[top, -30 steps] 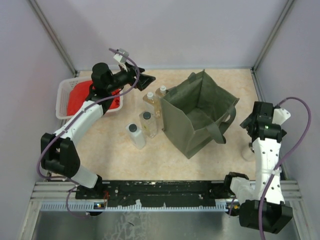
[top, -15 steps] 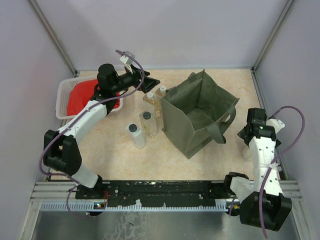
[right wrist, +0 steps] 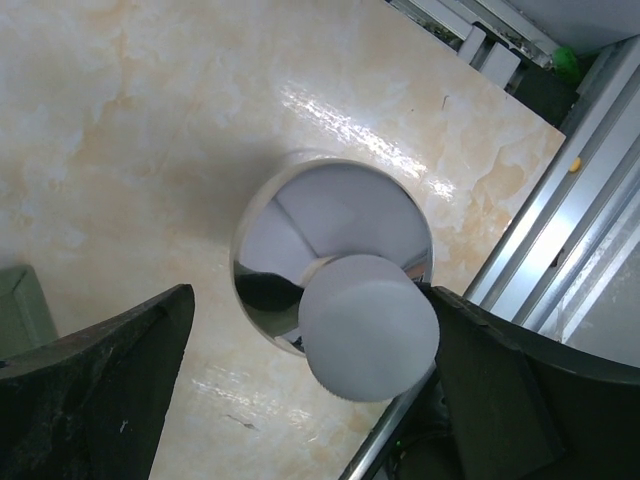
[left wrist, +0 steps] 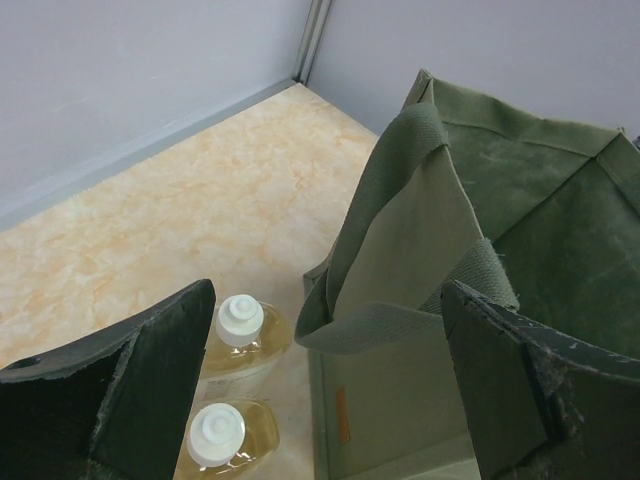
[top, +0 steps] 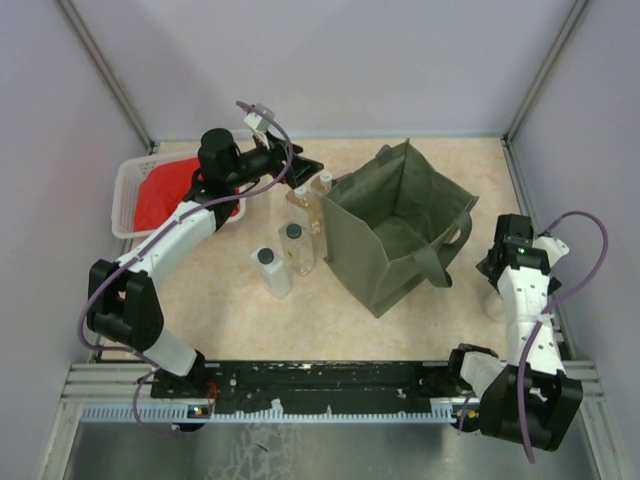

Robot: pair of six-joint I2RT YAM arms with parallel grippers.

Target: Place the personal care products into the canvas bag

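While both pincers hang released, I start with the left pincer [left wrist: 326,290]. Its two dark fingers [left wrist: 120,390] are spread wide with nothing gripped, and the frame cuts off their bases. Below the gap I see a loop handle of the boxy olive-green canvas bag [left wrist: 520,200]. Just beside the bag's wall stands a clear amber-filled bottle with a white cap [left wrist: 240,322]. The second amber bottle [left wrist: 217,437] is closer to me, clipped by the bottom edge and partly hidden behind the left finger.

From overhead this pincer hovers above that pair and covers part of one. Nearer the arm bases, a clear bottle with a black cap [top: 294,248] and a white bottle with a dark-grey cap [top: 270,272] stand close together, left of the bag; neither shows in the wrist view. All four stand on the beige marbled tabletop [top: 220,300], outside the bag, which is upright with its mouth gaping. Behind the left arm, a white plastic lattice basket [top: 122,205] holds a red cloth [top: 160,195], partly blocked by the arm.

The right pincer [right wrist: 312,300] is likewise spread, poised over a round shiny-rimmed object with a pale round cap [right wrist: 370,325]. I cannot tell what it is, nor whether the right finger touches the cap. Overhead, the arm hides nearly all of it.
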